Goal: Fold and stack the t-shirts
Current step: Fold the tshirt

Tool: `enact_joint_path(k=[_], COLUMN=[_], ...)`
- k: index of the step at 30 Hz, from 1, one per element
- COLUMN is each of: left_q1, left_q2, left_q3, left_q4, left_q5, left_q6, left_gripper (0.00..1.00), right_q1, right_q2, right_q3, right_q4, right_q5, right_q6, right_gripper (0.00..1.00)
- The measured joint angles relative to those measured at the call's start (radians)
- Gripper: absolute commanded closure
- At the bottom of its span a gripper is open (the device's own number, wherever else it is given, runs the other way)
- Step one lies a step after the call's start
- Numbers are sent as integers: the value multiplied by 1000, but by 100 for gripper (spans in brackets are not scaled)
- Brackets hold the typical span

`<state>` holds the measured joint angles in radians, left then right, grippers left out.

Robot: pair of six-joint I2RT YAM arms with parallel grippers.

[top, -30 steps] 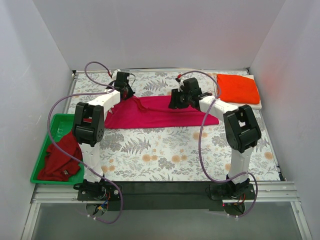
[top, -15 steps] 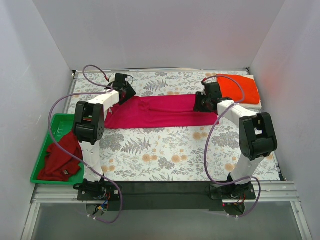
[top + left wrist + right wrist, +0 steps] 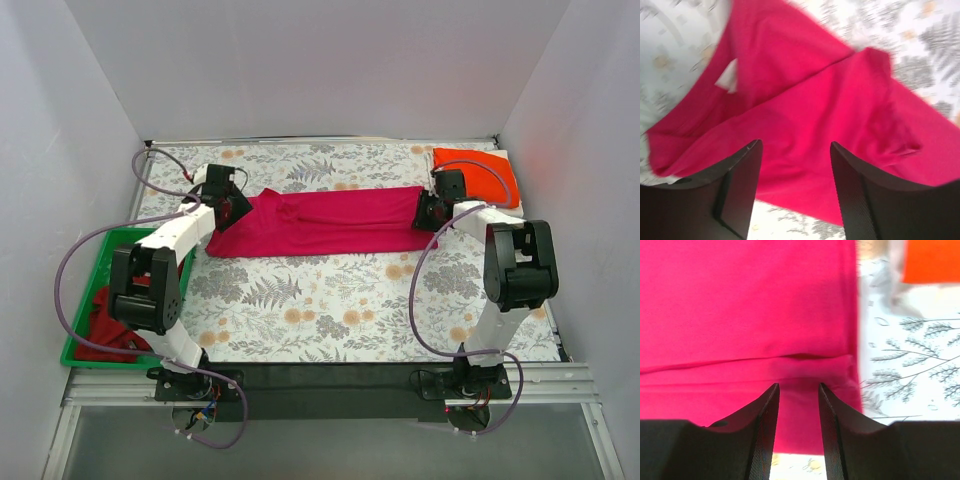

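**Fern-print table, pink tee lying stretched between two open grippers**

White walls are closing in the table (image 3: pixel 330 300) on three sides, and its fern-and-flower cover is showing around everything on it. Across the far half, the magenta-pink t-shirt (image 3: pixel 330 218) is lying flat on the table as a long, narrow band running left to right.

At the band's left end, the left gripper (image 3: pixel 232 208) is hovering over the cloth. In its wrist view the fingers (image 3: pixel 740 185) are standing wide apart, with the pink fabric (image 3: pixel 830 150) showing rumpled and creased in the gap between them. It is gripping nothing.

At the right end, the right gripper (image 3: pixel 428 212) is sitting low over the shirt's edge. Its wrist view is showing a narrower gap between the fingers (image 3: pixel 765 430), but a gap all the same – released, with a straight fold of the pink cloth (image 3: pixel 740 315) running across just beyond the tips.

Just beside the right gripper, in the far right corner, the orange-red t-shirt (image 3: pixel 478 175) is lying folded on top of the white t-shirt (image 3: pixel 511 207), of which only a thin edge is peeking out.

Right beside the pink shirt's left end, at the near left, the green tray (image 3: pixel 78 330) is holding the darker red t-shirt (image 3: pixel 115 322) in a crumpled heap, partly hidden behind the left arm.
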<state>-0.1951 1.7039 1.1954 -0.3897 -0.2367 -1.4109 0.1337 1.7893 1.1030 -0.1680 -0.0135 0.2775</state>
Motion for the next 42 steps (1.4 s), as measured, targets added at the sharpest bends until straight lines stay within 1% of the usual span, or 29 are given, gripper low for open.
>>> enact_joint_path(k=[2,6,10,13,17,20,22,25,26,33,40,42], left_q1=[14,59,108,117,116,114,114,114,114,115,137,142], left_q2=[-29,-35,-37,-48,-71,-75,-74,-65,-58,-15,35,39], left_q3=[-61,-158,-198,-200,-204,-219,-229,-236,-236,-229,-161,-152], left_q4=[-7,-34,-70,-75,-66,-45,-45,-44,-45,-65,-119,-132], left_q5=[-3,-4,-11,-16,-14,-11,-11,-16,-22,-98,-125,-123], left_q6=[-3,-11,-10,-6,6,20,25,29,29,17,-3,-6], left_gripper=[50,51,51,49,46,45,49,61,69,93,95,93], right_q1=[-23,-64,-75,-75,-74,-74,-74,-82,-88,-158,-230,-246], right_q2=[26,49,43,0,-98,-137,-138,-136,-132,-96,-119,-136], right_q3=[0,13,11,-16,-83,-120,-135,-163,-169,-211,-260,-273], right_q4=[0,6,3,0,5,14,19,25,30,85,132,118], right_q5=[-7,-23,-32,-51,-102,-136,-148,-155,-155,-165,-195,-182], right_q6=[0,13,23,37,64,78,85,93,95,116,147,148], right_gripper=[63,63,63,63,63,64,64,65,66,71,72,72])
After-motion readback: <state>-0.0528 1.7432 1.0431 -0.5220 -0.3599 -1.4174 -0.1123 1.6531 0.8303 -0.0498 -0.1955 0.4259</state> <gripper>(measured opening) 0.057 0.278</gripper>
